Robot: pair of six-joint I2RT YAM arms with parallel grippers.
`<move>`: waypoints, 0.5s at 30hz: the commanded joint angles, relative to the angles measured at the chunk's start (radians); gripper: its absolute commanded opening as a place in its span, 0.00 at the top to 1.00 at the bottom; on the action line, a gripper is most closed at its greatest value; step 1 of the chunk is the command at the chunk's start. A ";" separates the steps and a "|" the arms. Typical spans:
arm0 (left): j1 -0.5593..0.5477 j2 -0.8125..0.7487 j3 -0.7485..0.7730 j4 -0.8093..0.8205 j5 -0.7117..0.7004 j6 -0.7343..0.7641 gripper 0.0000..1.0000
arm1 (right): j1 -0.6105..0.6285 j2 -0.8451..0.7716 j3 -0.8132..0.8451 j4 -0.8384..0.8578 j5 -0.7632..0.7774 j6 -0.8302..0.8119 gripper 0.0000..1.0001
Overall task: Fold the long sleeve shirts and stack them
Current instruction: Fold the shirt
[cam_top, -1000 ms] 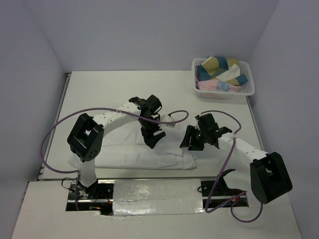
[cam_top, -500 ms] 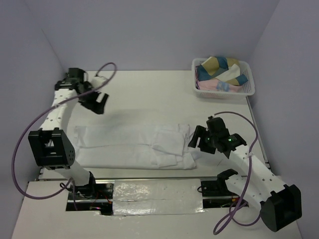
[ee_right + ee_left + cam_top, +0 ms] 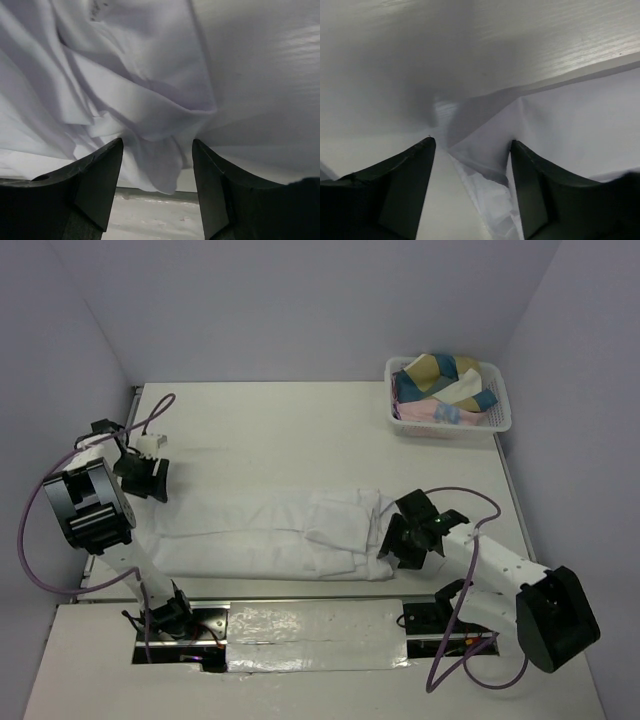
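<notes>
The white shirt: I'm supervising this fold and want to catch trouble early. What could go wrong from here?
1. The right gripper stands open over bunched layers of the shirt; it may pinch too many or too few.
2. The left gripper straddles only a thin corner edge, so the cloth could slip out when lifted.

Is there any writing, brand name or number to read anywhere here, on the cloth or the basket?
None can be read.
The long sleeve shirt shows a small dark mark in the right wrist view, too blurred to read.
The basket and its colourful cloths carry no legible lettering.
</notes>
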 commanded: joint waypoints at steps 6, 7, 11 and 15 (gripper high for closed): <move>0.069 -0.013 -0.111 0.063 0.082 0.025 0.59 | 0.031 0.107 0.046 0.122 0.060 0.028 0.62; 0.087 -0.018 -0.123 0.058 0.078 0.035 0.62 | 0.016 0.145 0.059 0.137 0.060 0.011 0.71; 0.124 -0.042 -0.178 0.047 0.064 0.096 0.84 | -0.009 0.304 0.166 0.179 0.060 -0.070 0.96; 0.150 -0.079 -0.250 0.063 0.047 0.146 0.91 | -0.010 0.452 0.375 0.179 0.124 -0.152 1.00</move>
